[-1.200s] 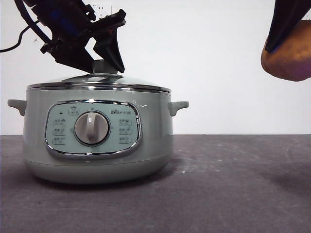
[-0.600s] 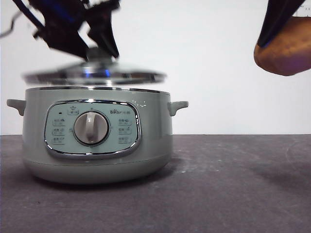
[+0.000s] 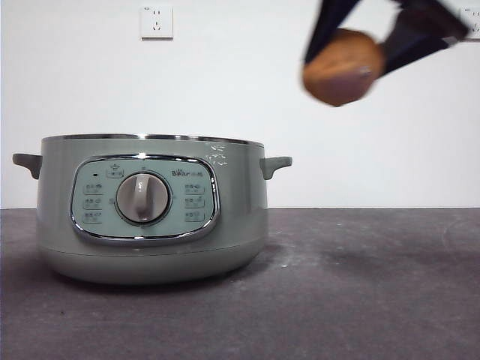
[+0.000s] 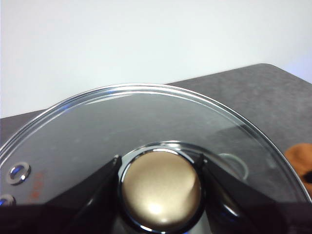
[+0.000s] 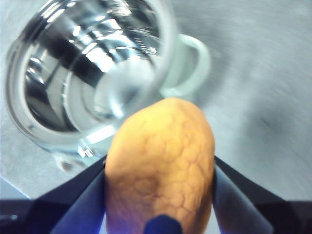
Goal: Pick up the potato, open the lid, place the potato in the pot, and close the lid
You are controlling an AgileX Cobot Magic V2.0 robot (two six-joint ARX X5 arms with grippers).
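The sage-green pot (image 3: 150, 206) stands uncovered on the left of the table; the right wrist view looks down into its shiny bare inside (image 5: 92, 73). My right gripper (image 3: 352, 52) is shut on the orange-brown potato (image 3: 341, 67) (image 5: 161, 165), high in the air to the right of the pot's rim. My left gripper (image 4: 160, 183) is shut on the knob (image 4: 160, 190) of the glass lid (image 4: 146, 122), held up out of the front view. A bit of the potato (image 4: 300, 158) shows past the lid's rim.
A dark grey tabletop (image 3: 360, 285) stretches to the right of the pot. A white wall with a socket (image 3: 156, 22) stands behind. The pot's side handle (image 3: 276, 163) juts out toward the potato's side.
The left gripper lifted the lid off the pot and carried it up out of the front view. The right gripper moved the potato left toward the pot.
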